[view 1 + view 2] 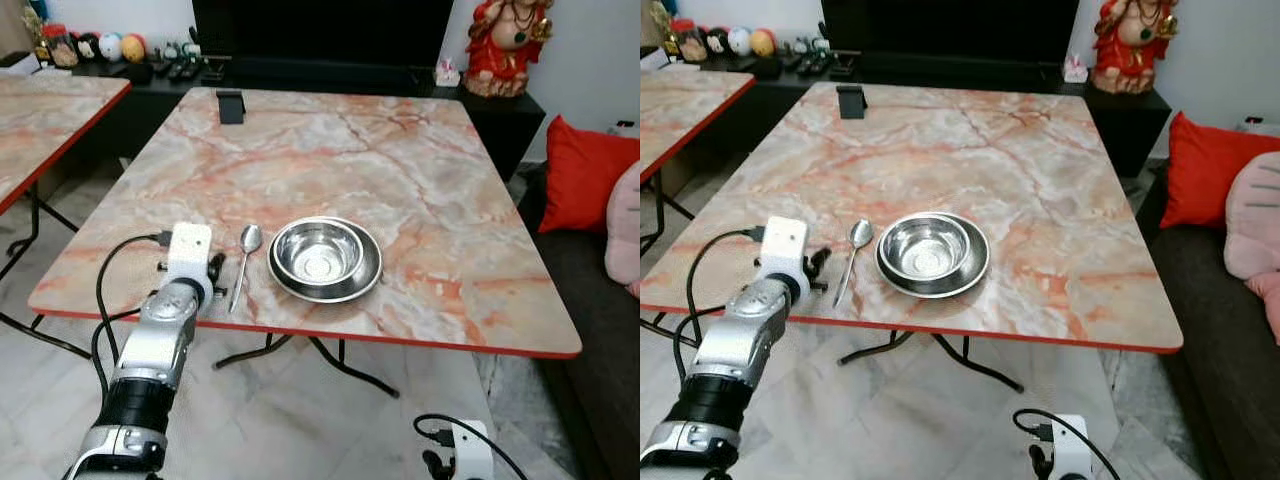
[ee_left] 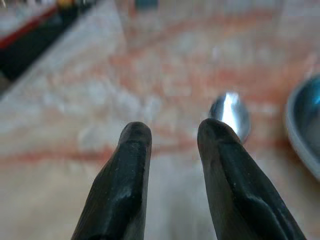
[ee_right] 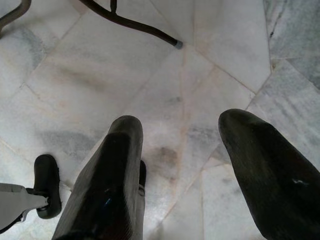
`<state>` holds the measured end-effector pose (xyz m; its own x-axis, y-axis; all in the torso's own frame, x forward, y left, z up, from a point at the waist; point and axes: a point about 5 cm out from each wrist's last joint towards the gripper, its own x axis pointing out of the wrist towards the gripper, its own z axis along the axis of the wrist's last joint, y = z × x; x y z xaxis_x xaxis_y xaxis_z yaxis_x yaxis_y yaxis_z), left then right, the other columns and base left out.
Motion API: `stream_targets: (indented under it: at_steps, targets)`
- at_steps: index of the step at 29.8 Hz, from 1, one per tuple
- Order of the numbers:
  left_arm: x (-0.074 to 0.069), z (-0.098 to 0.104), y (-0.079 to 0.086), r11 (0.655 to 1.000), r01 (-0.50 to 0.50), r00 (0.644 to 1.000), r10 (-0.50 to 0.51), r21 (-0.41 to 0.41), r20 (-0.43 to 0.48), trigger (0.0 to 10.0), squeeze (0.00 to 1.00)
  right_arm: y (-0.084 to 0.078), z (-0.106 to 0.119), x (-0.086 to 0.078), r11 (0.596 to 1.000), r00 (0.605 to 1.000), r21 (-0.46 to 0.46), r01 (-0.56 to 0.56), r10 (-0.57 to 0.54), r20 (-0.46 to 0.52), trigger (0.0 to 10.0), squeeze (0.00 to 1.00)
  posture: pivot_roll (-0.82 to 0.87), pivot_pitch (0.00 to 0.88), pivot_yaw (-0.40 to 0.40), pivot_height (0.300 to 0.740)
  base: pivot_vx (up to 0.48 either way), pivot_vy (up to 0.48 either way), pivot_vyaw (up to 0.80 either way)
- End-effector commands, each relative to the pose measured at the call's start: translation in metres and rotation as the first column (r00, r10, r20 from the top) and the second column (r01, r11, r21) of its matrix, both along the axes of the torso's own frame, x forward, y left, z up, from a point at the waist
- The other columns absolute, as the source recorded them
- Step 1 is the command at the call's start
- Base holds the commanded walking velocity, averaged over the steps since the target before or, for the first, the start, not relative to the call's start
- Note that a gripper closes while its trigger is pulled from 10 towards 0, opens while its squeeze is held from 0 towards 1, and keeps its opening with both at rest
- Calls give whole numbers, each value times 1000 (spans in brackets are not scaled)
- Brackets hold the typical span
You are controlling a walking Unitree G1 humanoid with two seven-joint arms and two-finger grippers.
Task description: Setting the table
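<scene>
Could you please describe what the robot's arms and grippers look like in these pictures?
The left arm is silver metal with a black section near the elbow and a white box-shaped camera module at the wrist, fed by a looping black cable. The left gripper and right gripper each have two long, matte black, round-tipped fingers. The right wrist carries a similar white module and black cable.

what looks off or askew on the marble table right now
Nothing stands out. The round steel bowl sits upright and empty near the table's front edge, the steel spoon lies beside it, apart, and the left gripper hovers open beside the spoon.
</scene>
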<state>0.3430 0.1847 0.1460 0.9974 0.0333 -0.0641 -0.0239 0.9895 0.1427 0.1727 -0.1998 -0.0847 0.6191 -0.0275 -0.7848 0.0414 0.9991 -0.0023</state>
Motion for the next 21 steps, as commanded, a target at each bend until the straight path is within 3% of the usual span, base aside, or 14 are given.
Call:
stream_targets:
  at_steps: [1, 8, 14, 21]
  targets:
    - [-5, 2, -4, 999, -3, 997, 6, -41, 79, 10000, 0, -2, -1, -2, 1000, 1000, -4, 15, -15, 0, 10000, 0, 32, 0, -54, 740, 0, 0, 0]
    - [-14, -8, -14, 998, 57, 982, -57, 3, 179, 10000, 0, -2, -1, -4, 998, 998, -3, 56, -56, 17, 10000, 0, 23, 0, -41, 740, 0, 0, 0]
    - [-15, -5, -13, 993, 106, 970, -115, 52, 216, 10000, 0, 0, -1, -5, 996, 995, 5, 91, -91, 31, 10000, 0, 13, 0, -15, 740, 0, 0, 0]
    - [-15, -4, -10, 992, 107, 965, -120, 68, 234, 10000, 0, 0, 1, -3, 993, 991, 7, 118, -119, 63, 10000, 0, 18, 0, 11, 740, 0, 374, 0]
